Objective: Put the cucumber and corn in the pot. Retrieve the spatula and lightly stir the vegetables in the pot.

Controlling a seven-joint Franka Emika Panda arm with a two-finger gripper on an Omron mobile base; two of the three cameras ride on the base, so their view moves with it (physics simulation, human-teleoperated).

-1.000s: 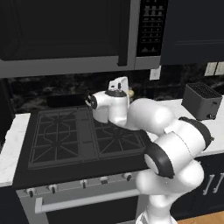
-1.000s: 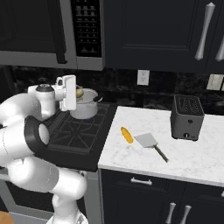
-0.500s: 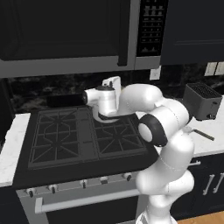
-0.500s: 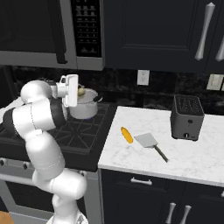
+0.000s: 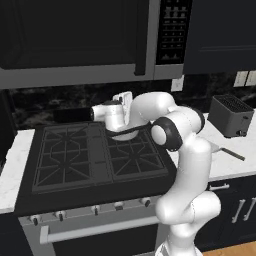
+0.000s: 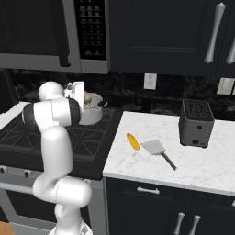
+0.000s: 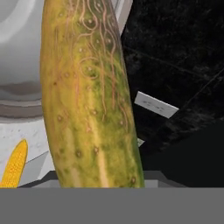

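Claw: clamped on the cucumber (image 7: 87, 96), held at the pot (image 6: 90, 109) on the back of the stove (image 5: 90, 160).
Done: cucumber lifted and brought to the pot; not yet let go.
Left: drop the cucumber, fetch the corn (image 6: 132, 141), then take the spatula (image 6: 157, 151) and stir.
Corn and spatula: lying just beside each other on the counter (image 6: 193, 165), untouched.
Hidden: the arm covers most of the pot in the left view; its inside cannot be made out.

One cucumber (image 7: 85, 96), one corn cob (image 6: 132, 141), one spatula (image 6: 157, 151), one pot (image 6: 91, 109), one toaster (image 6: 196, 122), one stove (image 5: 90, 159), one microwave (image 5: 80, 40).
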